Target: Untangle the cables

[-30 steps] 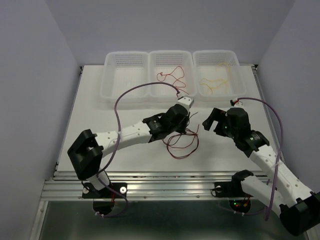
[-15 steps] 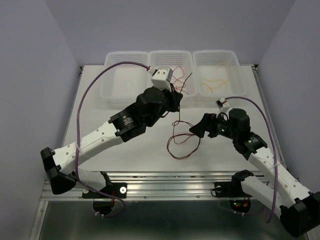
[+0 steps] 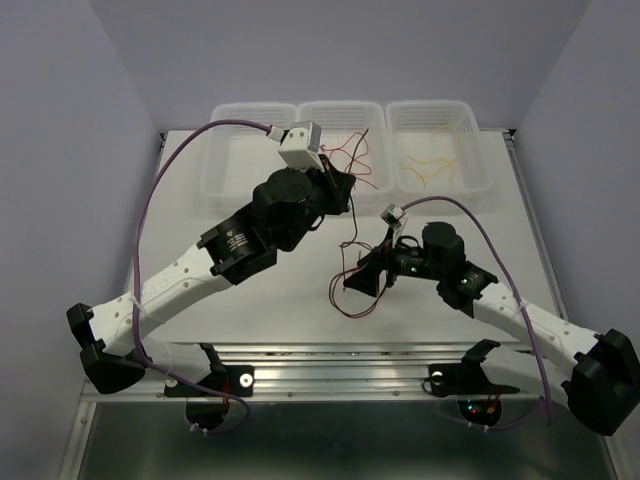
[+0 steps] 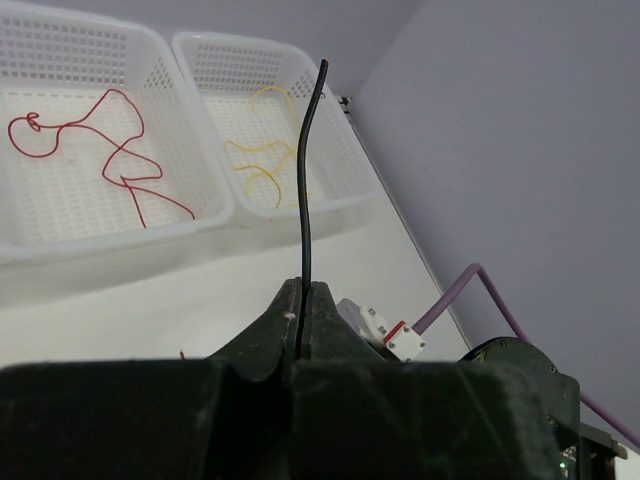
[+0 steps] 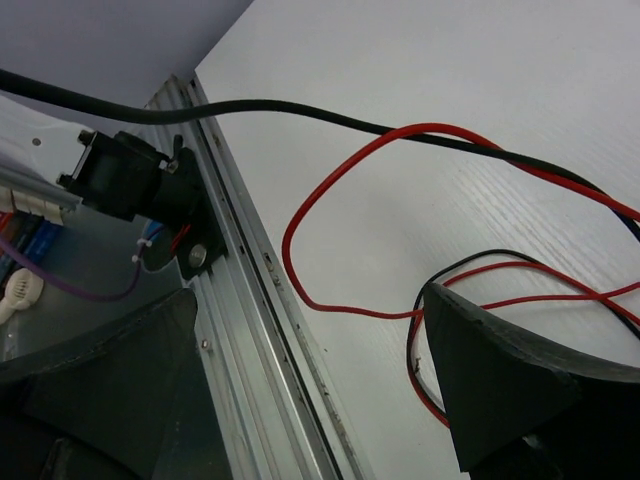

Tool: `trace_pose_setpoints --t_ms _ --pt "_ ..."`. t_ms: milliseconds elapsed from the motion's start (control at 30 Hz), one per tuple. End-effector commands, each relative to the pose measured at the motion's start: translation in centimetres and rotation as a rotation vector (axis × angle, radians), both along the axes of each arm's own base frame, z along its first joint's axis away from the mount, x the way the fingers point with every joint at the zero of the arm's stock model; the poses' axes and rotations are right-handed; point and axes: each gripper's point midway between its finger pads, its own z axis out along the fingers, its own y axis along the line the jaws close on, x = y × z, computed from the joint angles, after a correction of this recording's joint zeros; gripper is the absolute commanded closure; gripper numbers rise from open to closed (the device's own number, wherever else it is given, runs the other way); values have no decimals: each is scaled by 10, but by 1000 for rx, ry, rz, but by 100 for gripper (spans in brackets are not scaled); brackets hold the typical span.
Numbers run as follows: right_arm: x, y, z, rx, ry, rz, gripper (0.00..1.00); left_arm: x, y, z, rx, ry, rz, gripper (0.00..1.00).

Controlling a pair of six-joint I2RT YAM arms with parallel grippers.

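My left gripper [image 3: 343,192] is raised in front of the middle basket and shut on a black cable [image 4: 305,190], whose free end sticks up from the shut jaws [image 4: 301,292]. In the top view the black cable [image 3: 346,245] hangs down to a tangle of red and black cables [image 3: 352,302] on the table. My right gripper [image 3: 366,281] is open, well above this tangle. In the right wrist view its fingers [image 5: 510,390] straddle a red loop [image 5: 300,255], with the black cable [image 5: 290,106] curving above. The right gripper [image 5: 310,400] holds nothing.
Three white baskets stand at the back: the left one [image 3: 250,175] holds nothing, the middle one [image 3: 340,112] holds a red cable [image 3: 352,160], the right one [image 3: 470,130] holds yellow cables [image 3: 425,165]. The table's metal front rail [image 5: 260,330] shows in the right wrist view.
The left gripper rose from the table toward the baskets, drawing the black cable up. The right gripper swung left over the tangle.
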Motion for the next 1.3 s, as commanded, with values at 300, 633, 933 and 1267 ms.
trace_pose_setpoints --t_ms 300,633,933,1267 --pt "31 38 -3 89 -67 -150 0 -1 12 25 -145 24 66 100" --pt "42 45 -1 136 3 -219 99 16 49 27 -132 30 284 100" --pt "85 -34 44 -36 -103 -677 99 74 188 -23 -50 147 774 100" --pt "130 -151 150 -50 -246 -1114 99 44 338 -108 12 321 1247 100"
